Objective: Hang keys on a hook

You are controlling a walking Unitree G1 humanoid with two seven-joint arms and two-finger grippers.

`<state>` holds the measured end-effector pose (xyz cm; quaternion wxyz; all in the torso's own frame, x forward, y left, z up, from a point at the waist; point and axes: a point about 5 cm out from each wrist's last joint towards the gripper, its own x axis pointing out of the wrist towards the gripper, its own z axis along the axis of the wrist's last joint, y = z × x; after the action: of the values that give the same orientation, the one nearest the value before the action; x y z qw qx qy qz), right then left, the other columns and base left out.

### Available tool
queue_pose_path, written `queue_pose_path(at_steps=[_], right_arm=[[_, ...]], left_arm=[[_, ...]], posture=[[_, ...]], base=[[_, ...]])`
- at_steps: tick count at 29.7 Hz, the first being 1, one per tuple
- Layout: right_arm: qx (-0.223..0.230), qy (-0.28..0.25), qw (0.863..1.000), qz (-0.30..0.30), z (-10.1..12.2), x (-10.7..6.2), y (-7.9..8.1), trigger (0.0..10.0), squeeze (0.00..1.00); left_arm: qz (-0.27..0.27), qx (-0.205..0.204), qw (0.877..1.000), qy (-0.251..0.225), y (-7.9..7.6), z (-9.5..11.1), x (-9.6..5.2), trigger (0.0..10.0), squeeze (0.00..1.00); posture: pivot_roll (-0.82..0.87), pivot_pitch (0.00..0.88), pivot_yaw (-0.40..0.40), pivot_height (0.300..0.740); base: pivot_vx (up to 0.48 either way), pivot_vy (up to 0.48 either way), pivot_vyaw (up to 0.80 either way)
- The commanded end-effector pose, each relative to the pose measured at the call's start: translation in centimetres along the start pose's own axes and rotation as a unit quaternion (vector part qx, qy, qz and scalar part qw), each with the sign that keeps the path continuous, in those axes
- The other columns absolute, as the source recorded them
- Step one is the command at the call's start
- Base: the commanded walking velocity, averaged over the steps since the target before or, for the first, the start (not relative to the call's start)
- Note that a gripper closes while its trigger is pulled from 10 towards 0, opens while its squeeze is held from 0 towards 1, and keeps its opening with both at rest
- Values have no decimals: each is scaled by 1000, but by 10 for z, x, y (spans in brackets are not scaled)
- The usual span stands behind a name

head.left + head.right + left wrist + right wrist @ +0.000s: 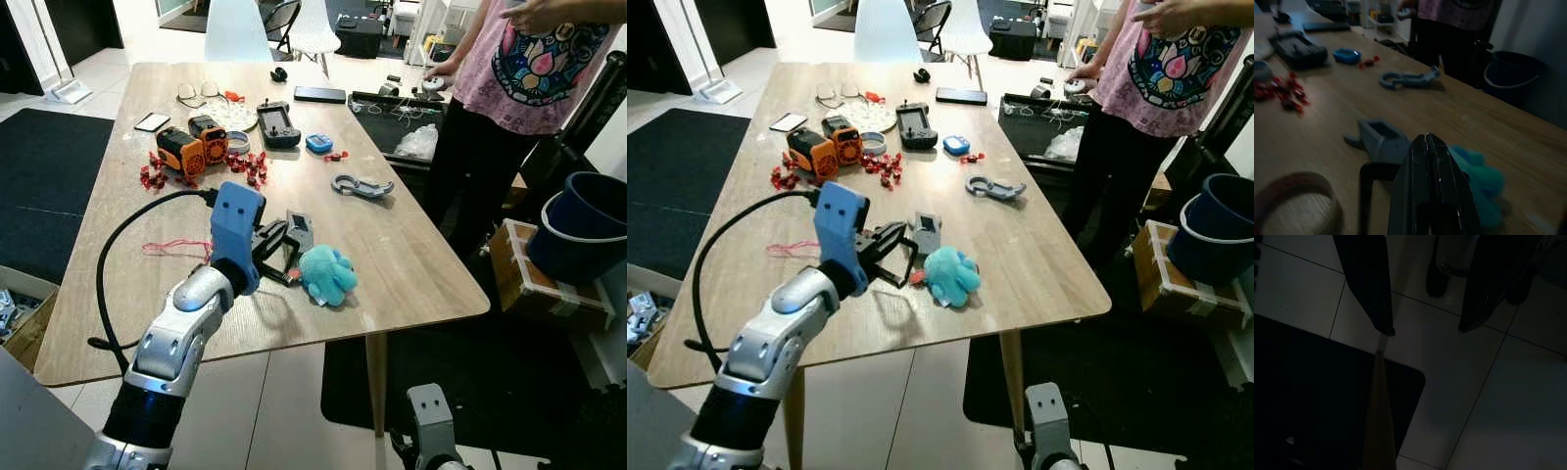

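- Two arms are in view: the left one reaches over the table (411, 264), and the right one hangs low beside it.
- The left gripper (1426, 139) sits low over the wood near the front edge. In the wrist view its fingers are pressed together, with nothing visible between the tips.
- A teal plush (326, 274) lies flat on the table just beside the gripper's tips, on the robot's right, with a small red piece at its edge. No key can be made out on it.
- A grey block (299, 232) lies just beyond the tips, close to the plush.
- A grey hook (361, 186) lies flat further back on the table, well apart from the plush and the gripper.
- The right gripper (1425, 330) hangs over the tiled floor (1508, 396) with its fingers spread apart.
- Toward the far left are two orange gadgets (191, 147), scattered red bits (155, 177), a black controller (277, 123) and a small blue item (318, 143).
- A pink string (176, 245) lies left of the arm, and a black cable (122, 240) loops above it.
- A person (529, 69) stands at the table's far right corner, near a dark blue bucket (588, 220).
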<state>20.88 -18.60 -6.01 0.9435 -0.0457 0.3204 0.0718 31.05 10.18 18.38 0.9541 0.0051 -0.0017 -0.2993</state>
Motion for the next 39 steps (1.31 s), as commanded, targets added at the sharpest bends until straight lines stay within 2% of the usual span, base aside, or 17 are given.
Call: queue_pose_path(at_steps=[1, 7, 15, 30, 32, 33, 39], right_arm=[[-1, 15, 1000, 1, -5, -2, 0, 10000, 0], [-1, 16, 1000, 0, -6, -2, 0, 10000, 0], [-3, 16, 1000, 1, -6, -2, 0, 10000, 0], [-1, 15, 1000, -2, -6, -2, -1, 10000, 0], [-1, 15, 1000, -2, -6, -2, -1, 10000, 0], [-1, 15, 1000, -2, -6, -2, -1, 10000, 0], [-2, 15, 1000, -3, -6, -2, -2, 10000, 0]], left_arm=[[-20, -7, 1000, 5, -10, -5, 2, 10000, 0], [-10, 15, 999, 34, -2, -23, -4, 10000, 0], [44, 42, 997, 56, 20, -42, -15, 10000, 0], [89, 117, 989, 17, 46, -35, -18, 10000, 0], [95, 138, 986, 11, 56, -34, -21, 10000, 0], [95, 147, 985, 7, 61, -33, -24, 10000, 0], [76, 154, 985, -5, 67, -34, -32, 10000, 0]], posture=[[53, 79, -62, 740], [53, 79, -63, 740], [53, 80, -64, 740], [50, 81, -62, 740], [47, 82, -62, 740], [46, 83, -61, 740], [46, 84, -63, 740]], base=[[0, 0, 0], [0, 0, 0], [0, 0, 0], [0, 0, 0], [0, 0, 0], [0, 0, 0], [0, 0, 0]])
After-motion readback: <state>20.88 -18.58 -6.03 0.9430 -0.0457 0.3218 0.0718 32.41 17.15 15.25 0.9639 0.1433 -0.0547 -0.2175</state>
